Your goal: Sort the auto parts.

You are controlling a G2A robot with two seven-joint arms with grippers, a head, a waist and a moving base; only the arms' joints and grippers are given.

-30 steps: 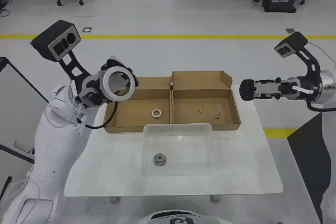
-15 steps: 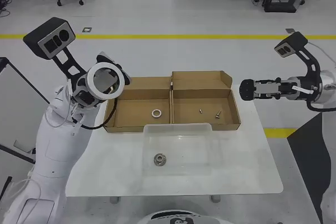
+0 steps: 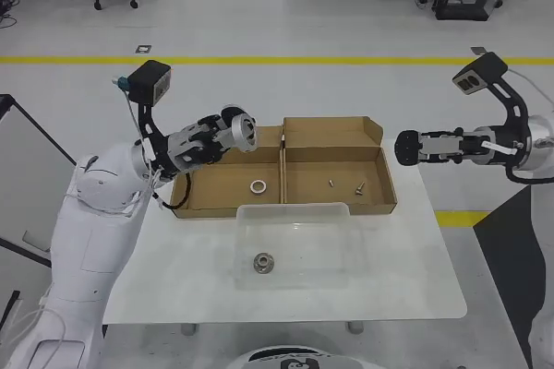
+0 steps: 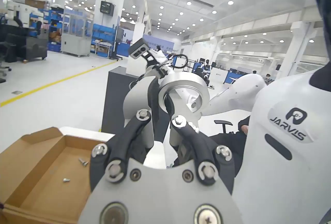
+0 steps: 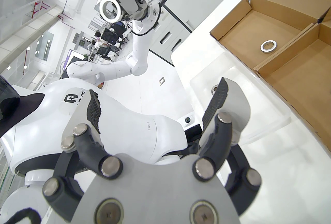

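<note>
A large silver ring (image 3: 246, 131) (image 4: 192, 87) is held in the air above the back left corner of the cardboard box (image 3: 283, 164), with my left gripper (image 3: 233, 135) (image 4: 160, 108) shut on its rim. A small ring (image 3: 257, 185) (image 5: 268, 45) lies in the box's left compartment. Two bolts (image 3: 331, 182) (image 3: 360, 188) lie in the right compartment. A flanged metal part (image 3: 263, 263) (image 5: 214, 89) sits in the clear tray (image 3: 337, 210). My right gripper (image 3: 402, 148) (image 5: 157, 95) hangs open beyond the box's right side, holding nothing.
The white table (image 3: 415, 277) carries the box at the back and the clear tray in front of it. A light grey cabinet (image 3: 5, 157) stands off the table's left side. Bare tabletop lies right of the tray.
My left arm has swung the large ring to the right and turned it from face-on to a slant, ending over the box's back left corner. The right arm has not moved.
</note>
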